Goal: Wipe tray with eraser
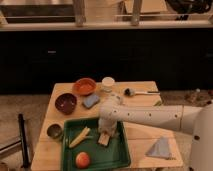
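The green tray (116, 153) lies at the front of the wooden table. The tan-brown eraser (104, 139) stands on the tray floor near its middle. My gripper (106, 131) comes down from the white arm that reaches in from the right. It is shut on the top of the eraser and presses it onto the tray. A yellow strip (80, 137) and a red-orange fruit (82, 159) lie in the tray to the eraser's left and front left.
Behind the tray stand a dark red bowl (66, 103), an orange bowl (84, 86), a blue sponge (91, 101) and a white cup (107, 83). A spoon (136, 92) lies at the back right. A grey-blue cloth (160, 148) lies front right. A small metal bowl (54, 131) sits left of the tray.
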You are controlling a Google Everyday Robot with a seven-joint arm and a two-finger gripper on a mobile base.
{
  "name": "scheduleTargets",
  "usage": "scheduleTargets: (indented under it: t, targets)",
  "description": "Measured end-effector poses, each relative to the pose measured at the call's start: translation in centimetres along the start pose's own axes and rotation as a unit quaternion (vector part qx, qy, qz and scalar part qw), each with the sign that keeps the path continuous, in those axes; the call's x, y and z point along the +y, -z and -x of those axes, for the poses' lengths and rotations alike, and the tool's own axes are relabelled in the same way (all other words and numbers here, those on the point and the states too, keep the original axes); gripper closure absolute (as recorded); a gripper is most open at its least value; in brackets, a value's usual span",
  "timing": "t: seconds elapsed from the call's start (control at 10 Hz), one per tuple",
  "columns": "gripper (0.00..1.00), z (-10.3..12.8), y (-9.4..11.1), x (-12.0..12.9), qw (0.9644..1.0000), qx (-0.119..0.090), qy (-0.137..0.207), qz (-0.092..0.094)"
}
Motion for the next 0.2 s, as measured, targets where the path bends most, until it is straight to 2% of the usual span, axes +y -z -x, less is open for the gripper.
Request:
scheduleTargets:
  t: [0.2]
  targets:
    - [0.95, 0.65, -0.34, -1.26, 0.9997, -0.008, 0.017, -0.014]
